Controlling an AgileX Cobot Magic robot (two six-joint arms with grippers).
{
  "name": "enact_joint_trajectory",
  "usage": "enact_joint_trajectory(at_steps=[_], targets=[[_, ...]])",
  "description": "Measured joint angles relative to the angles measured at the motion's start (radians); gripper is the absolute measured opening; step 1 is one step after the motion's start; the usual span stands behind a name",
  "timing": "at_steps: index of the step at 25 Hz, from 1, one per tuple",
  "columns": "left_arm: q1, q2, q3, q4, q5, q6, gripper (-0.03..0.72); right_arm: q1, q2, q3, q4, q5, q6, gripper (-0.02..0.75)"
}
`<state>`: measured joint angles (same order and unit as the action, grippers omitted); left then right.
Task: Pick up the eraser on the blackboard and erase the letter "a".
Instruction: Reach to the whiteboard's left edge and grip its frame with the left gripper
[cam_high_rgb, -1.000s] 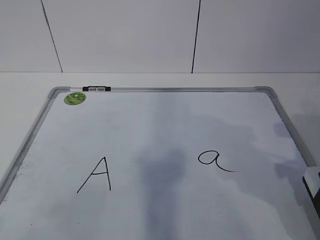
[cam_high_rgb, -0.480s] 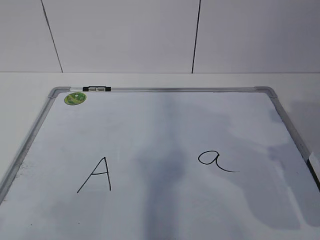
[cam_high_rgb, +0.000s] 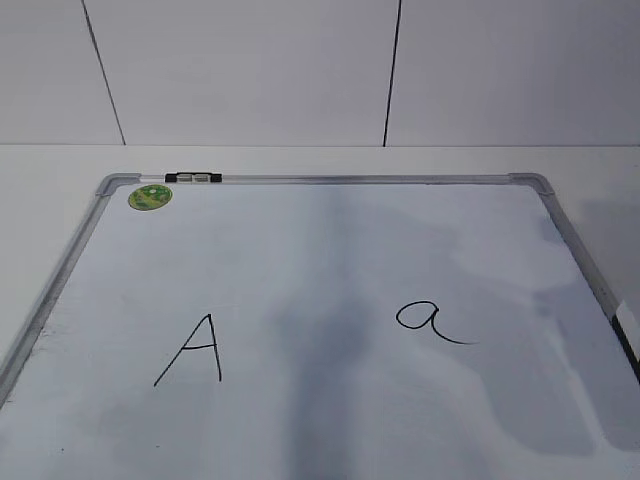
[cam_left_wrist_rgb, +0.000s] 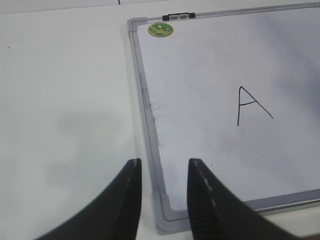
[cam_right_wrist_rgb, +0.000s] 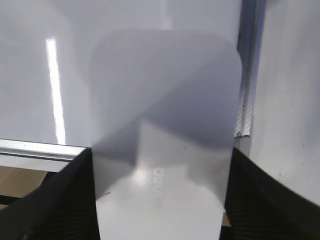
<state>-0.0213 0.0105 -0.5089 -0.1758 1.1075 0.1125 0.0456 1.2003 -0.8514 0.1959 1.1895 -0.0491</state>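
The left hand (cam_left_wrist_rgb: 162, 200) waits idle with its fingers parted and nothing between them, hovering over the near left corner of the blackboard (cam_high_rgb: 60, 285), which lies flat on the white worktop (cam_left_wrist_rgb: 65, 100). On the board, the capital "A" (cam_high_rgb: 195, 350) sits left of centre and the letter "a" (cam_high_rgb: 430, 320) right of centre, both unsmudged. At the far right, the right hand (cam_right_wrist_rgb: 160, 200) straddles the eraser (cam_right_wrist_rgb: 162, 125), a dark finger against each long side, seemingly gripping it near the board's right frame. The step in hand looks like securing that grasp: squeeze squarely, lift level, then carry the felt leftward onto the "a" only, well clear of the "A". Whether the eraser has left the board cannot be told; in the exterior view only a sliver of it shows at the right edge, and its print is blurred.
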Motion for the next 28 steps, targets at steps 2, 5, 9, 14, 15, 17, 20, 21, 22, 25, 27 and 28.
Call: enact_joint_trajectory(at_steps=[2, 5, 9, 14, 15, 17, 20, 21, 22, 25, 27, 28], targets=[[0.000, 0.000, 0.000, -0.004, 0.000, 0.000, 0.235, 0.000, 0.000, 0.000, 0.000, 0.000, 0.000, 0.571], [0.000, 0.000, 0.000, -0.035, -0.006, 0.000, 0.235, 0.000, 0.000, 0.000, 0.001, 0.000, -0.002, 0.571], [0.000, 0.023, -0.070, -0.074, -0.040, 0.000, 0.236, 0.000, 0.000, 0.000, 0.001, 0.000, -0.002, 0.571], [0.000, 0.214, -0.173, -0.074, -0.055, 0.000, 0.239, 0.000, 0.000, 0.000, 0.002, 0.002, -0.002, 0.571], [0.000, 0.267, -0.184, -0.076, -0.058, 0.000, 0.240, 0.000, 0.000, 0.000, 0.002, 0.002, -0.002, 0.571], [-0.006, 0.369, -0.204, -0.082, -0.079, 0.000, 0.244, 0.000, 0.000, 0.000, 0.003, 0.002, -0.002, 0.571], [-0.015, 0.513, -0.220, -0.092, -0.132, 0.000, 0.251, 0.000, 0.000, 0.000, 0.003, 0.001, -0.002, 0.571], [-0.015, 0.567, -0.226, -0.099, -0.145, 0.000, 0.256, 0.000, 0.000, 0.000, 0.003, -0.001, -0.002, 0.571], [-0.016, 0.614, -0.232, -0.103, -0.148, 0.000, 0.266, 0.000, 0.000, 0.000, 0.003, -0.006, -0.002, 0.571], [-0.016, 0.771, -0.251, -0.115, -0.161, 0.000, 0.302, 0.000, 0.000, 0.000, 0.003, -0.019, -0.002, 0.571], [-0.016, 0.877, -0.267, -0.115, -0.169, 0.000, 0.314, 0.000, 0.000, 0.000, 0.003, -0.024, -0.002, 0.571], [-0.016, 0.931, -0.277, -0.115, -0.175, 0.000, 0.318, 0.000, 0.000, 0.000, 0.003, -0.026, -0.002, 0.571]])
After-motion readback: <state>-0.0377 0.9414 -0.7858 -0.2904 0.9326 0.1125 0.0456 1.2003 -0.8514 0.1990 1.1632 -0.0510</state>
